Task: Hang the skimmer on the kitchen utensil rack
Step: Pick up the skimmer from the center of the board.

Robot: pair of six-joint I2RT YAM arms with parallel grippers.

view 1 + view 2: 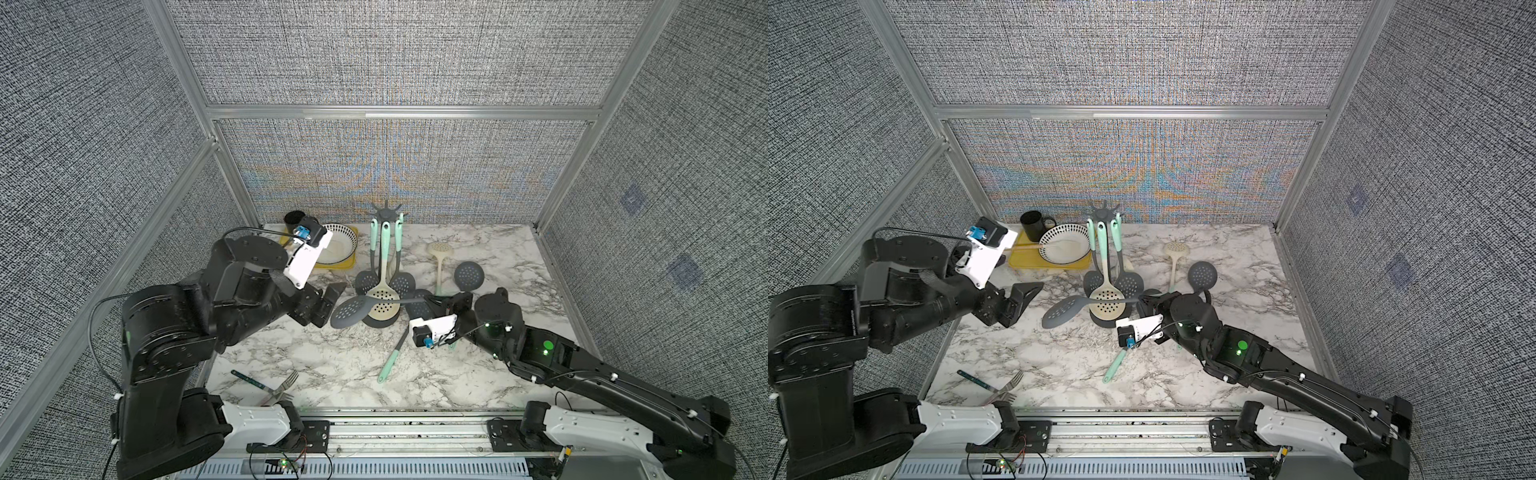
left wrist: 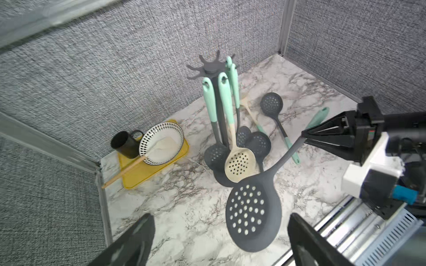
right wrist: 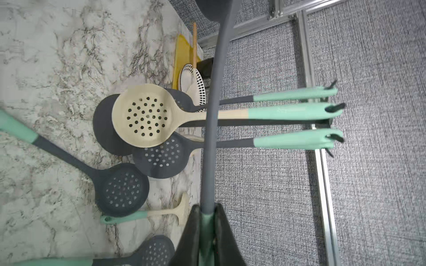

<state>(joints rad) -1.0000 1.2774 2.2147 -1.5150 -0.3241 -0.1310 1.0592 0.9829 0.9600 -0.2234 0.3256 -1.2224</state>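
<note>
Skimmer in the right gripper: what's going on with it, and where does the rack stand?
The right gripper is shut on the mint handle of a dark grey skimmer, holding it roughly level above the marble table. Its perforated head points toward the left gripper, which is open and empty close by. The kitchen utensil rack carries three hung skimmers, two grey and one cream, and some hooks are free. The held one is not yet hung.
</note>
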